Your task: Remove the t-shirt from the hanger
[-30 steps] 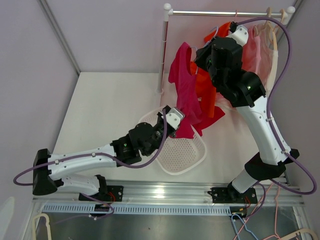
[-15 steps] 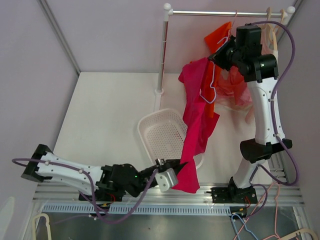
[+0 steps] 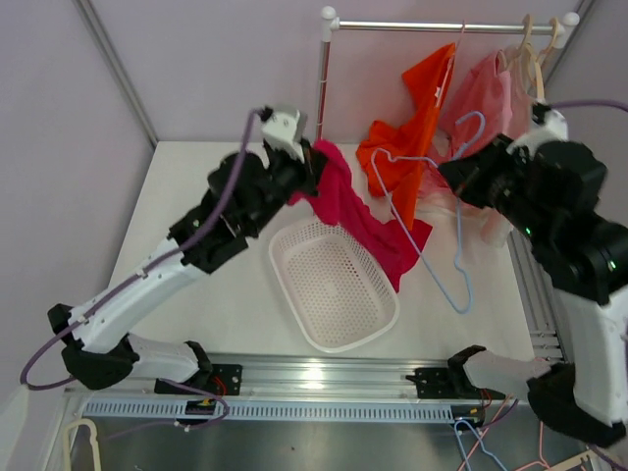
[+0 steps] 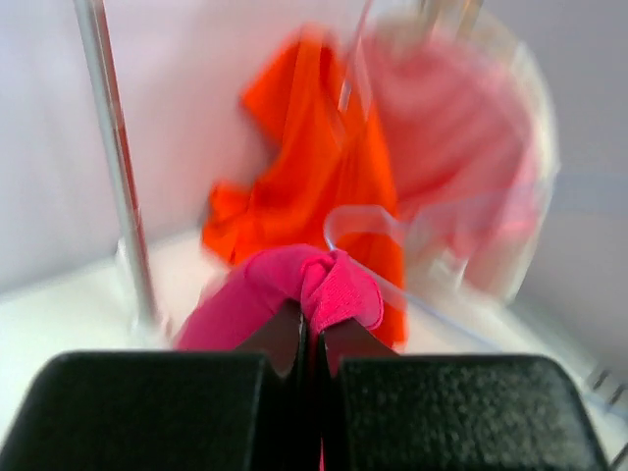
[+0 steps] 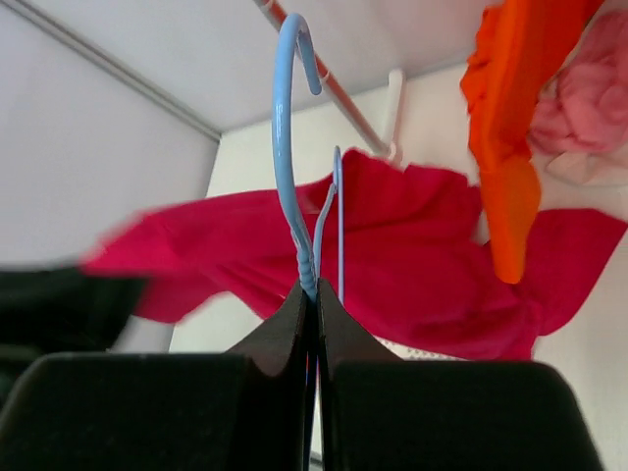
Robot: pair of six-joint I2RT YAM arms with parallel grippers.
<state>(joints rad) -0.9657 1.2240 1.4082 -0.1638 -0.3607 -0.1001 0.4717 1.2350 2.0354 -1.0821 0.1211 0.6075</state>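
Status: left tool [image 3: 297, 177] is clamped shut on a bunched fold of the magenta t-shirt [image 3: 371, 224], upper centre of the top view. The cloth trails down-right past the far corner of the white basket [image 3: 339, 294]. Right tool [image 5: 312, 294] is pinched together on the neck of the blue hanger [image 5: 281, 147], right of centre, hook up. Hanger wire looks bare, no cloth threaded through. Its lower arm crosses the shirt's hem in the top view, so I can't rule out a snag. Separation looks essentially done. Remaining, by my read: pull the two clear, set the shirt down, park the hanger. Orange shirt [image 3: 412, 128] hangs on the rail [image 3: 442, 25].
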